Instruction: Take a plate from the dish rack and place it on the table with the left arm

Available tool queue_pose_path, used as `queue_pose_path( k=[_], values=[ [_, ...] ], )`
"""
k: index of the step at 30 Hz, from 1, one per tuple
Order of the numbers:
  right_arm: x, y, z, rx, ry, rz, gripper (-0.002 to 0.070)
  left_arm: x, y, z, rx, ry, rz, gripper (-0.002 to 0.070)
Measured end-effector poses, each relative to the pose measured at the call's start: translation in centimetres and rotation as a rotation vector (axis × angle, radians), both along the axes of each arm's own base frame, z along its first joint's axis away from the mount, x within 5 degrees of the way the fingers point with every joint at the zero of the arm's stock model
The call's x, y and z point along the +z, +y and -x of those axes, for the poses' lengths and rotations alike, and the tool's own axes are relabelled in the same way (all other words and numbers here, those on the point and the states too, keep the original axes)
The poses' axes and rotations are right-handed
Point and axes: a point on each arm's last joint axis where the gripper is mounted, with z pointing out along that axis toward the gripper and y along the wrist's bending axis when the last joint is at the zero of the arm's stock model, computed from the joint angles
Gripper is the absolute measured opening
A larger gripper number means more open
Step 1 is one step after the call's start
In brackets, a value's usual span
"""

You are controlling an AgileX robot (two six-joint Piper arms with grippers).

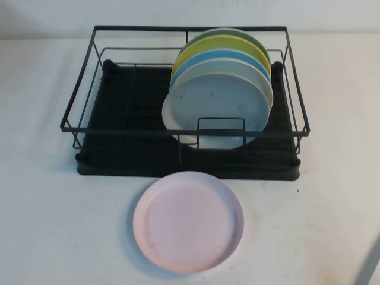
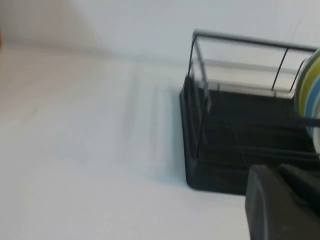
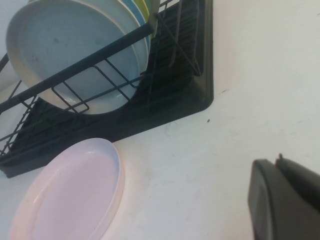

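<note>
1. The table (image 1: 53, 225) filled the high view as a bare white surface, reaching from the left edge to the right edge of the frame.
2. The dish rack (image 1: 95, 157) sat across the upper middle of the frame, five plates standing on edge in its right half, the pale grey-blue plate (image 1: 219, 107) foremost.
3. The plate (image 1: 188, 222), pale pink, lay flat on the table at lower centre, just in front of the rack and up against it.
4. The left gripper (image 2: 282, 205) showed only in the lower right corner of its wrist view, off the rack's end, its jaws pressed together and holding nothing.
5. The right gripper (image 3: 285, 200) sat in the lower right corner of its own view, above bare table; its jaws were shut on nothing.
6. Judged from this, the placing looked done; the next move called only for parking the left arm clear.
</note>
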Motion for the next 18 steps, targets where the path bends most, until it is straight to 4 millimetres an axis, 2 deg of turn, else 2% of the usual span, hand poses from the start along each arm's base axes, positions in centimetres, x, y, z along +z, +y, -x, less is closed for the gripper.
queue_pose_path(
  k=[4,10,18],
  values=[
    [0.0,0.0,0.0,0.0,0.0,-0.002,-0.002,-2.5,-0.1,-0.6,-0.026,-0.048,-0.056,-0.0002],
    [0.0,0.0,0.0,0.0,0.0,-0.002,-0.002,-6.8,-0.2,-1.2,-0.052,0.049,-0.16,-0.0003],
    [0.0,0.0,0.0,0.0,0.0,-0.004,-0.002,-7.6,-0.5,-1.0,-0.096,0.126,-0.201,-0.0003]
  ],
)
